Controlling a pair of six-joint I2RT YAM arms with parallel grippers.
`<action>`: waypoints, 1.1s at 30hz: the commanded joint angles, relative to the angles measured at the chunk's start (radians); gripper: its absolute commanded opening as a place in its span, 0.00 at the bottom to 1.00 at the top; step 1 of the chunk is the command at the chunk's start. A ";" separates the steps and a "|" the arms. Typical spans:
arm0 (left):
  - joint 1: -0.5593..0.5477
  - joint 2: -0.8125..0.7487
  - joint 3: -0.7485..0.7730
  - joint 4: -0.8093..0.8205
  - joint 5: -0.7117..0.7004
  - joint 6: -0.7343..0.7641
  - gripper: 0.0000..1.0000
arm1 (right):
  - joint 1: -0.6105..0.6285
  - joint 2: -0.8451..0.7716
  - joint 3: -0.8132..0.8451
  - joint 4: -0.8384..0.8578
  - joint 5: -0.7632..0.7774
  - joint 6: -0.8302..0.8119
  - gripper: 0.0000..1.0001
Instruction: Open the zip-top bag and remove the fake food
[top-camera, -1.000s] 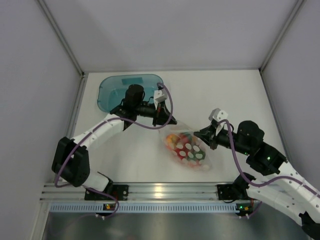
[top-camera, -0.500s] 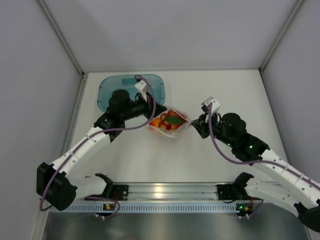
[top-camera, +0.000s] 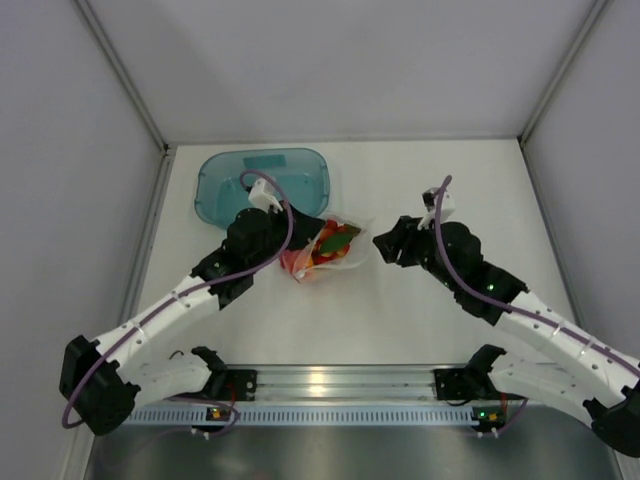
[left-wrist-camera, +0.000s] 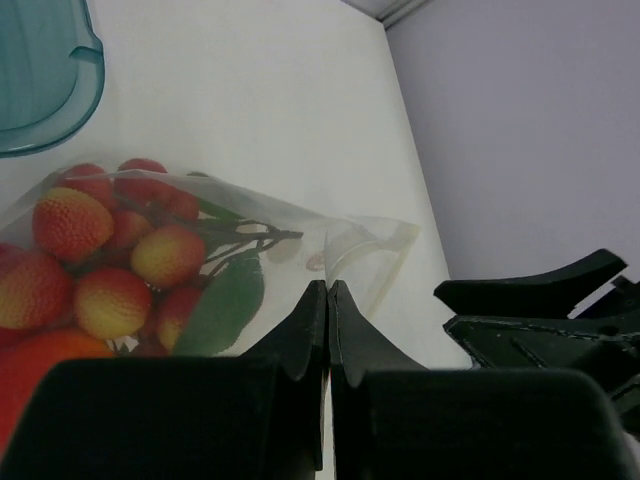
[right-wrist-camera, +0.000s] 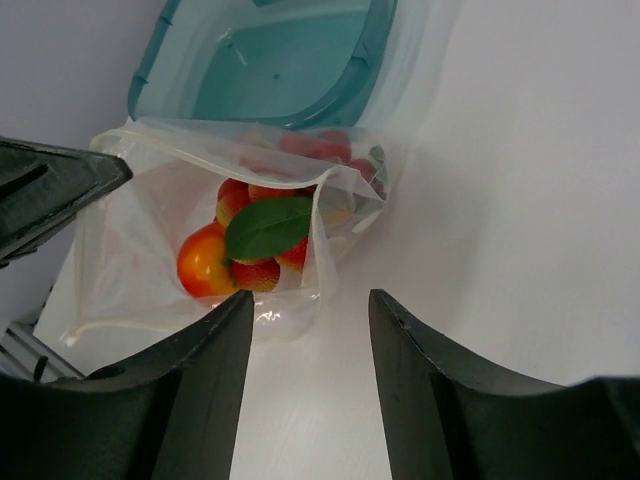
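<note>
Pinching the bag (top-camera: 325, 250) mid-frame, just below the tray (top-camera: 262, 180), left end effector (left-wrist-camera: 328, 287) is pressed together on thin film. Right end effector (right-wrist-camera: 310, 300) is spread, just off the mouth. We expect slipping film, spilling fake food (right-wrist-camera: 250, 240) across the worktop (top-camera: 450, 180).

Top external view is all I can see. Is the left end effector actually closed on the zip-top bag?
Observer: Yes. The left wrist view shows the left end effector shut, its tips meeting at the edge of the zip-top bag.
Operator: And the right one, has it grabbed anything?
Observer: No. In the right wrist view, the right end effector is open, and the bag's near edge sits just ahead of the gap.
</note>
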 joint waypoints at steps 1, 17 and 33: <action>-0.065 -0.058 -0.020 0.079 -0.226 -0.125 0.00 | -0.006 -0.021 -0.050 0.098 0.012 0.210 0.51; -0.274 -0.049 -0.106 0.152 -0.550 -0.309 0.00 | 0.095 0.177 -0.195 0.301 0.057 0.488 0.45; -0.303 -0.070 -0.115 0.140 -0.688 -0.260 0.00 | 0.022 0.045 -0.164 0.047 0.272 0.206 0.00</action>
